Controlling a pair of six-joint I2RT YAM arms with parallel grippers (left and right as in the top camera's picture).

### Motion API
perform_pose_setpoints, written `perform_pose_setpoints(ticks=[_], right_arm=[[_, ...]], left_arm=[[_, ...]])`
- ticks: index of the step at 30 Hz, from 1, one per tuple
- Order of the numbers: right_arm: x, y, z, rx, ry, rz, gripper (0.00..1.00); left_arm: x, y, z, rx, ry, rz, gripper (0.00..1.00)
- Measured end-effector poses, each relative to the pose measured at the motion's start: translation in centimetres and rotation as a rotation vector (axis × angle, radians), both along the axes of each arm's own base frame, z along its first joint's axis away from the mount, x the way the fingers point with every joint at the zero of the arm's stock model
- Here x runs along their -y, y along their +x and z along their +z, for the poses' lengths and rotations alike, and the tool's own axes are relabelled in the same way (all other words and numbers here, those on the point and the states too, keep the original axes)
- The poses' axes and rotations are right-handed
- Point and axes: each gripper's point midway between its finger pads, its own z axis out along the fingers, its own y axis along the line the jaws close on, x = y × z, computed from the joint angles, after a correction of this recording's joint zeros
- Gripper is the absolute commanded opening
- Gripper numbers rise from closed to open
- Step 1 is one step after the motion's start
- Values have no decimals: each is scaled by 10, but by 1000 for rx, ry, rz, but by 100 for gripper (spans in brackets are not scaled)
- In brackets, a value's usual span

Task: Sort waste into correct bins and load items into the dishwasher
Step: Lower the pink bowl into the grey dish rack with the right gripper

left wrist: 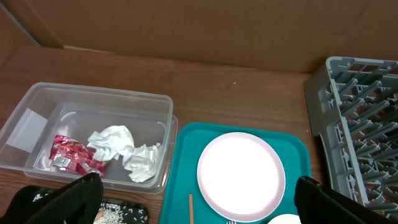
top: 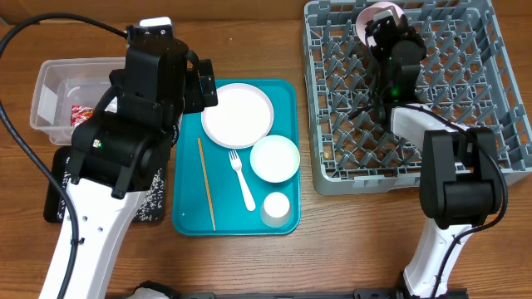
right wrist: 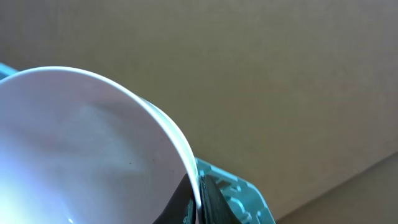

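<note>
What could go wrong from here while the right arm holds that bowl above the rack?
1. The right gripper pinches the bowl only by its thin rim, near the far wall of the dish rack. The bowl may slip, or drop outside the rack.
2. The wooden stick lies flat on the teal tray, close beside the fork. The open left gripper might struggle to pinch it, or might nudge the fork.

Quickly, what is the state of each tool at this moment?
Left tool: open, holding nothing.
Right tool: closed on the rim of a round light pink bowl.
</note>
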Motion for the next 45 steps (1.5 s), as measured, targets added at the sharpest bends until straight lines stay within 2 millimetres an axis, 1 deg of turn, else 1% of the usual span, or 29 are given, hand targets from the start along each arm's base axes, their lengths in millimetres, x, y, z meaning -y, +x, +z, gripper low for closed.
perform_pose_setpoints(ticks=[3,5,7,11,15,22,28,35,38,43,45], right_arm=[[-6,2,12,50,-12,33,4],[-10,3,14,49,-52,55,4],[-13,5,9,32,-98,73,4],[-17,8,-10,-8,-152,96,4],[-21,10,-7,17,-201,108,4],[-29,14,-10,14,-341,125,4],[-30,14,-2,96,-389,100,4],[-36,17,-14,47,-418,116,4],[-41,18,-12,49,-422,118,4],[-44,12,10,135,-427,75,4],[-42,11,14,150,-423,53,4]], left_arm=[[0,0,0,0,0,0,100],[0,0,0,0,0,0,100],[0,0,0,0,0,0,100],[0,0,0,0,0,0,100],[0,0,0,0,0,0,100],[0,0,0,0,0,0,100],[0,0,0,0,0,0,100],[0,0,0,0,0,0,100],[0,0,0,0,0,0,100],[0,0,0,0,0,0,100],[0,0,0,0,0,0,100]])
